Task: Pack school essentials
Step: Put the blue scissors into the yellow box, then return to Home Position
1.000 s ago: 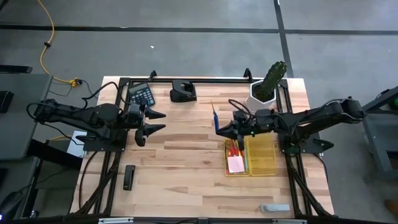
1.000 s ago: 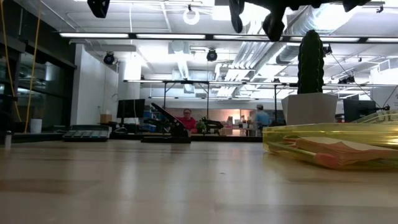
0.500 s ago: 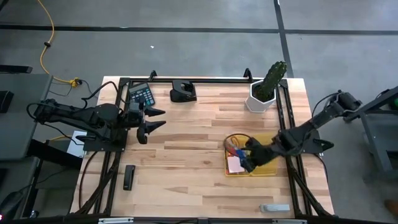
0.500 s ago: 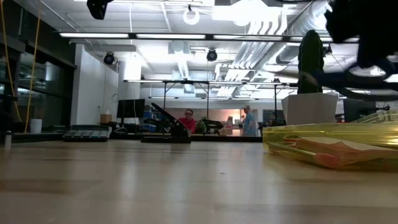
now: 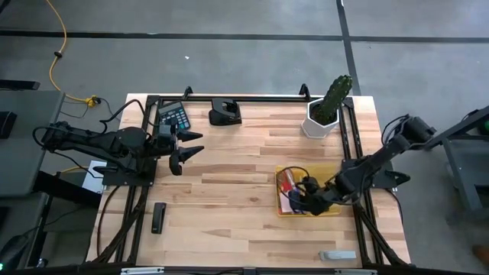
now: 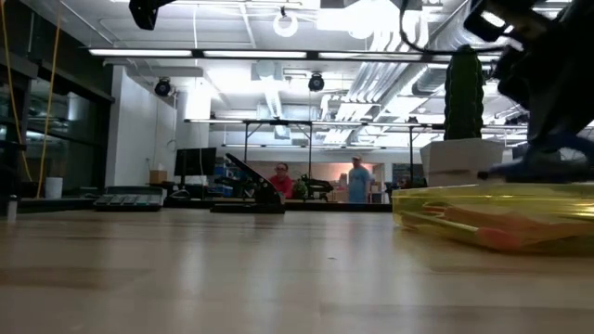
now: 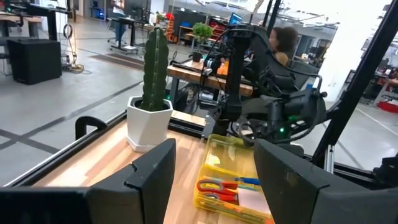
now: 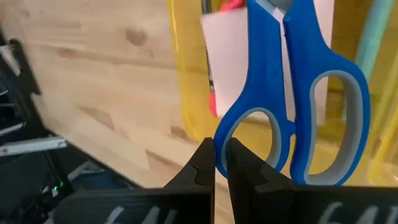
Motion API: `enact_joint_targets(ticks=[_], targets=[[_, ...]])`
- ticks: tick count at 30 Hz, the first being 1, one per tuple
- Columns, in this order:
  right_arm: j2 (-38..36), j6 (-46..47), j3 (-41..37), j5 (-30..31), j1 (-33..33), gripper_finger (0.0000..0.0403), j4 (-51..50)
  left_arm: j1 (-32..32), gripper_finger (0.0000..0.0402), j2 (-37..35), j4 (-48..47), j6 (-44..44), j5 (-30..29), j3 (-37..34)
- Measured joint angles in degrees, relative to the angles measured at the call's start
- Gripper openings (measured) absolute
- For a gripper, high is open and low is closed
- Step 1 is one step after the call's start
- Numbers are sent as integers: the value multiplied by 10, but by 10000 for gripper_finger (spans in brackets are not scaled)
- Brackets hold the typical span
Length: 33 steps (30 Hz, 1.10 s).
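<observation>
Low over the yellow tray [image 5: 330, 205], the right gripper [image 8: 219, 163] pinches the blue-handled scissors [image 8: 292, 106] by one handle loop, apparently to lay them inside; farther off, the left gripper [image 5: 183, 150] waits, fingers spread, near the calculator [image 5: 174, 116].

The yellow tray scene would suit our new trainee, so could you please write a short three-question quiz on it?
1. True or false: the right hand is shut on the blue-handled scissors.
2. Which stands nearest the cactus? A) calculator B) yellow tray C) black stapler
3. Fill in: the left hand, open, hangs over the table's ____ side in the high view.

Key
1. True: its fingertips pinch one handle loop over the tray.
2. B.
3. Left, near the calculator, holding nothing.
</observation>
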Motion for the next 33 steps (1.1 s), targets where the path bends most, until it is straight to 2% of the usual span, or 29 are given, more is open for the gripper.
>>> enact_joint_targets(ticks=[6, 11, 16, 28, 33], targets=[[21, 2, 0, -27, -29, 0, 12, 0, 205, 0, 0, 23, 1, 0], [27, -3, 0, -81, -44, 0, 18, 0, 205, 0, 0, 23, 1, 0], [27, -2, 0, -85, -54, 5, 6, 0, 205, 0, 0, 23, 2, 0], [27, -24, 0, -85, -69, 56, 13, 0, 205, 0, 0, 23, 2, 0], [26, -69, 0, -86, -69, 100, 10, 0, 205, 0, 0, 14, 23, 0]])
